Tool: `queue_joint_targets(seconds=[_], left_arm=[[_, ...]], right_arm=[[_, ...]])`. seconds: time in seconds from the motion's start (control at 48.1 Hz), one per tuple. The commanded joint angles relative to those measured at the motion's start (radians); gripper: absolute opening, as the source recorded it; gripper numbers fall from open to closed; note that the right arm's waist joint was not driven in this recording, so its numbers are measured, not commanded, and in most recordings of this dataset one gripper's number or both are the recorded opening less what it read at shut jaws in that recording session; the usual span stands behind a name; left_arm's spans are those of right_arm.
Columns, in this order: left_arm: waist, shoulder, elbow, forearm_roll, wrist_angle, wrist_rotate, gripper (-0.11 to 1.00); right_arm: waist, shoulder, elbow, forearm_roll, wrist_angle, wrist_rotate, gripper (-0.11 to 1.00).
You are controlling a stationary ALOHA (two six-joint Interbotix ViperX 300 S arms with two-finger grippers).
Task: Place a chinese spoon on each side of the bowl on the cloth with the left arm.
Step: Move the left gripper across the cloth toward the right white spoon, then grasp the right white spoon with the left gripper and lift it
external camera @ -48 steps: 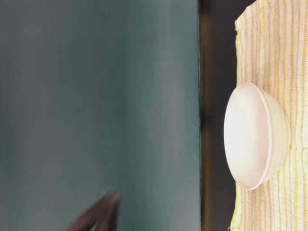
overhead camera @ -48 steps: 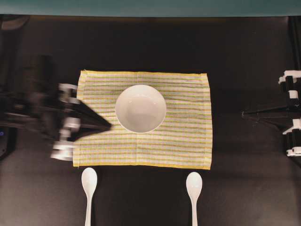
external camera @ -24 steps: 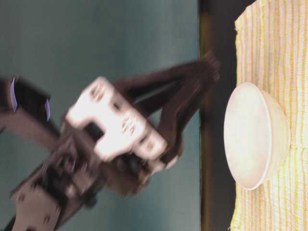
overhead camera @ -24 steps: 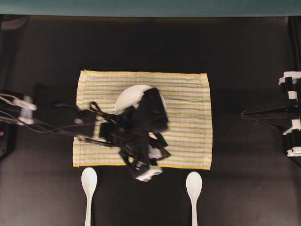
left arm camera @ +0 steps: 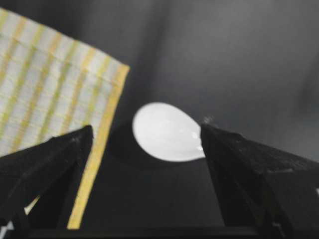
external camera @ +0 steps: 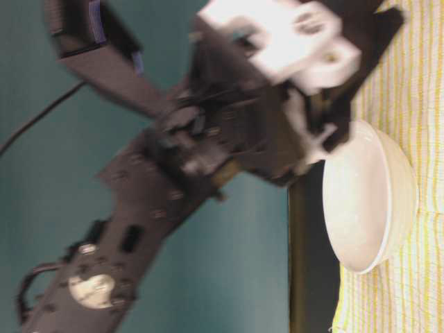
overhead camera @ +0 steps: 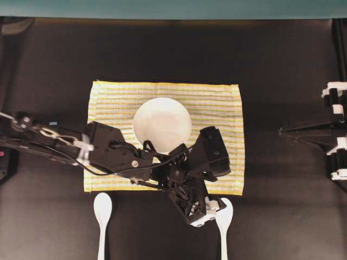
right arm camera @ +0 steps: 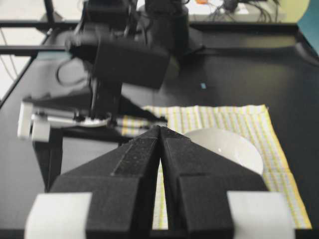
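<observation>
Matte black desk (overhead camera: 282, 70); teal wall (overhead camera: 173, 8) along far edge; black frame rails (right arm camera: 234, 24) behind; soft overhead light.

Straight down from above, one camera takes in the whole cloth (overhead camera: 162, 138) and bowl (overhead camera: 162, 124). The table-level camera sits low and very close beside that same bowl (external camera: 368, 201), its picture turned on its side. The left wrist camera peers close between its fingers (left arm camera: 45, 164) at a spoon (left arm camera: 167, 132). The right wrist camera looks level across the table, sharing cloth and bowl.
</observation>
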State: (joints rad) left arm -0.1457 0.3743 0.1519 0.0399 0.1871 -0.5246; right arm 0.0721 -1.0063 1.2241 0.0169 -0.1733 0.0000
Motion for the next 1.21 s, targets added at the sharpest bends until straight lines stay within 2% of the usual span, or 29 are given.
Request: queue_joint_targets(seconds=[0.0,0.353,0.707,0.811,0.977,1.185], left_arm=[[0.000,0.025,-0.012,0.003,-0.051,0.000,0.83],[-0.006,0.110,-0.014,0.003,-0.150,0.000,0.83],[-0.011,0.132,-0.018,0.003,-0.155,0.000,0.83],[-0.011,0.133,-0.020,0.003,-0.155,0.002,0.80],[-0.014,0.132,-0.021,0.003,-0.153,0.002,0.59],[-0.020,0.133,-0.035,0.003,-0.149,0.011,0.15]], right_arm=[[0.000,0.006,-0.005,0.003,-0.005,0.003,0.01],[0.000,0.006,0.002,0.003,-0.005,0.003,0.01],[0.000,0.005,0.006,0.003,-0.005,0.003,0.01],[0.000,0.006,0.009,0.003,-0.005,0.003,0.01],[0.000,0.006,0.009,0.003,-0.005,0.003,0.01],[0.000,0.003,0.009,0.003,-0.005,0.003,0.01]])
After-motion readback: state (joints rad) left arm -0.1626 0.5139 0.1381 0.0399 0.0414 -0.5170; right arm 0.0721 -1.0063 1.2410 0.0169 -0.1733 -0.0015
